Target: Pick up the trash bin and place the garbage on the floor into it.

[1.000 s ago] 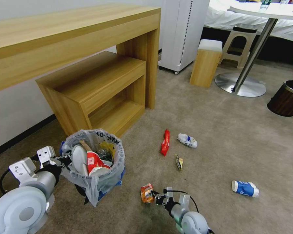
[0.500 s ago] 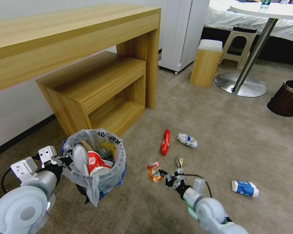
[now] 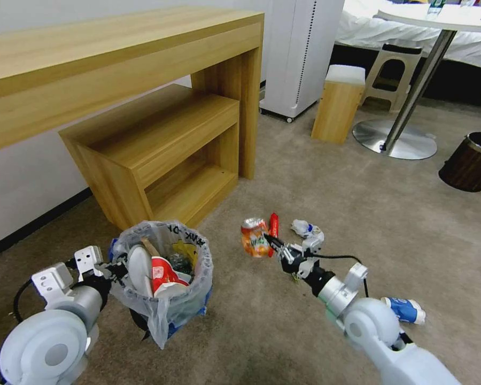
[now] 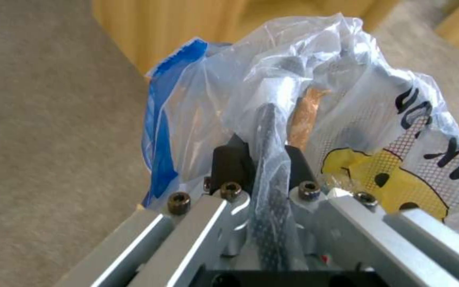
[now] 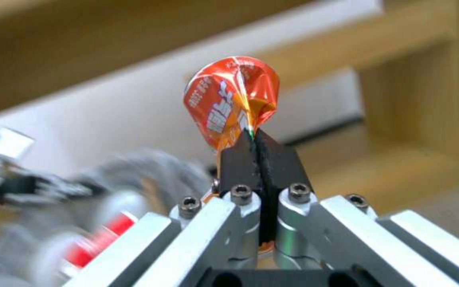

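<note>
My right gripper (image 3: pixel 271 243) has come up off the floor (image 3: pixel 358 214) since a second ago. Its jaws are pinched tight on one crumpled edge of the orange can (image 3: pixel 254 237), which now hangs in the air in front of the red wrapper (image 3: pixel 273 226). A second ago the can was low and close in front of me. Now it is higher, farther out, and to the right of the bin (image 3: pixel 165 278). In the right wrist view the can (image 5: pixel 233 100) stands above the closed black pads (image 5: pixel 235 159).

My left gripper (image 3: pixel 114 266) still holds the bin by its left rim, jaws clamped on rim and bag together. In the left wrist view the pads (image 4: pixel 229 163) squeeze the bag-wrapped edge of the bin (image 4: pixel 160 119). The bin has shifted a little toward the right of the view and sits slightly lower than before. Inside it lie a white slipper (image 3: pixel 140 267) and a red-and-white paper cup (image 3: pixel 163 271).

On the floor, the red wrapper, the crumpled white wrapper (image 3: pixel 304 228) and the blue-and-white cup (image 3: pixel 406 310) near my right arm lie where they did.
</note>
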`<state>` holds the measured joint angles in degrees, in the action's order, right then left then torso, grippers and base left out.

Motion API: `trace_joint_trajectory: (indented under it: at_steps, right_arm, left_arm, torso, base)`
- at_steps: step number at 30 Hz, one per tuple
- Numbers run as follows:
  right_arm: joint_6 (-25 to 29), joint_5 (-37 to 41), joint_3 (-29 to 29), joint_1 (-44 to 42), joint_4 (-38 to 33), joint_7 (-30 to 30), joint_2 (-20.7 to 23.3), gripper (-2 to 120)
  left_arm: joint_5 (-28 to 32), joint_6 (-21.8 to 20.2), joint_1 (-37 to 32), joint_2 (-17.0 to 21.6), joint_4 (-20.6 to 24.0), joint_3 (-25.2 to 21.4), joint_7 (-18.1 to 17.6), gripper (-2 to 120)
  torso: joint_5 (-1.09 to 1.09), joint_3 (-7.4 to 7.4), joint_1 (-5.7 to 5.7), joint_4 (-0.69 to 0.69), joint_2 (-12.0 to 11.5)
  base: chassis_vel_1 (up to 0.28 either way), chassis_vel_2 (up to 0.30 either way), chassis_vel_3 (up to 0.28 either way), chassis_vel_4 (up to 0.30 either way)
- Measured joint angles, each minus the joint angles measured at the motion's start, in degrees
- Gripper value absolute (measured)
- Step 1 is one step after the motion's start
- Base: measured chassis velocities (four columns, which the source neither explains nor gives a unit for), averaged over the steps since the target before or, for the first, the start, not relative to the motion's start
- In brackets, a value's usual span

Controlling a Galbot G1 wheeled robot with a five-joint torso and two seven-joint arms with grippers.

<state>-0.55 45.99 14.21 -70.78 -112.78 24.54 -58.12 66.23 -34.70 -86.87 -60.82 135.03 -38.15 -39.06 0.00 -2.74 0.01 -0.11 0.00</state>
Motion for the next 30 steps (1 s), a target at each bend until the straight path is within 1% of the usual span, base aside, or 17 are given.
trace_joint_trajectory:
  at_steps: [2, 4, 5, 7, 8, 10, 11, 14, 19, 25, 30]
  right_arm:
    - [1.8, 0.9, -0.4, 0.5, -0.1, 3.6, 0.0, 0]
    - [4.1, 2.3, -1.3, 1.5, 0.2, 9.4, -0.1, 0]
    - [4.1, 2.3, -1.3, 1.5, 0.2, 9.4, -0.1, 0]
    - [5.4, 3.3, -2.3, 2.5, 0.8, 13.2, -0.3, 0]
    - [5.4, 3.3, -2.3, 2.5, 0.8, 13.2, -0.3, 0]
    - [6.6, 4.8, -4.3, 4.4, 2.5, 18.3, -0.9, 0]
    - [6.6, 4.8, -4.3, 4.4, 2.5, 18.3, -0.9, 0]
    - [6.8, 5.4, -6.4, 6.6, 4.8, 22.8, -2.1, 0]
    - [7.3, 4.5, -7.9, 7.3, 7.2, 25.3, -3.1, 0]
    - [8.2, 3.1, -8.1, 7.6, 9.1, 26.2, -4.0, 0]
    - [8.6, 2.6, -8.1, 7.7, 9.5, 26.5, -3.9, 0]
  left_arm:
    - [0.3, -0.1, 0.0, 0.0, 0.2, 0.9, 0.3, 2]
    - [1.3, -0.5, 0.0, 0.2, 0.5, 2.7, 0.8, 2]
    - [1.3, -0.5, 0.0, 0.2, 0.5, 2.7, 0.8, 2]
    - [2.4, -0.8, 0.2, 0.8, 0.5, 4.5, 1.1, 2]
    - [2.4, -0.8, 0.2, 0.8, 0.5, 4.5, 1.1, 2]
    - [4.2, -1.3, 0.8, 1.8, 0.4, 7.5, 2.1, 2]
    - [4.2, -1.3, 0.8, 1.8, 0.4, 7.5, 2.1, 2]
    - [5.3, -1.6, 1.9, 1.9, -0.4, 10.0, 3.4, 2]
    - [6.8, -1.6, 2.8, 1.7, -0.8, 10.9, 4.8, 2]
    - [9.2, -2.3, 2.6, 1.7, 0.3, 10.8, 5.0, 2]
    - [9.5, -2.6, 2.3, 1.7, 0.8, 10.8, 5.0, 2]
  torso:
    - [0.0, 0.0, 0.0, 0.0, 0.0]
    - [0.0, 0.0, 0.0, 0.0, 0.0]
    - [0.0, 0.0, 0.0, 0.0, 0.0]
    - [0.0, 0.0, 0.0, 0.0, 0.0]
    - [0.0, 0.0, 0.0, 0.0, 0.0]
    - [0.01, 0.0, 0.0, -0.01, 0.0]
    - [0.01, 0.0, 0.0, -0.01, 0.0]
    - [0.0, 0.0, 0.0, 0.0, 0.0]
    - [0.0, 0.0, 0.0, 0.0, 0.0]
    - [0.0, 0.0, 0.0, 0.0, 0.0]
    - [0.0, 0.0, 0.0, 0.0, 0.0]
  base:
    - [0.0, 0.0, 0.0, 0.0]
    - [0.0, 0.0, 0.0, 0.0]
    - [0.0, 0.0, 0.0, 0.0]
    - [0.0, 0.0, 0.0, 0.0]
    - [0.0, 0.0, 0.0, 0.0]
    - [0.0, 0.0, 0.0, 0.0]
    - [0.0, 0.0, 0.0, 0.0]
    - [0.0, 0.0, 0.0, 0.0]
    - [0.0, 0.0, 0.0, 0.0]
    - [0.0, 0.0, 0.0, 0.0]
    - [0.0, 0.0, 0.0, 0.0]
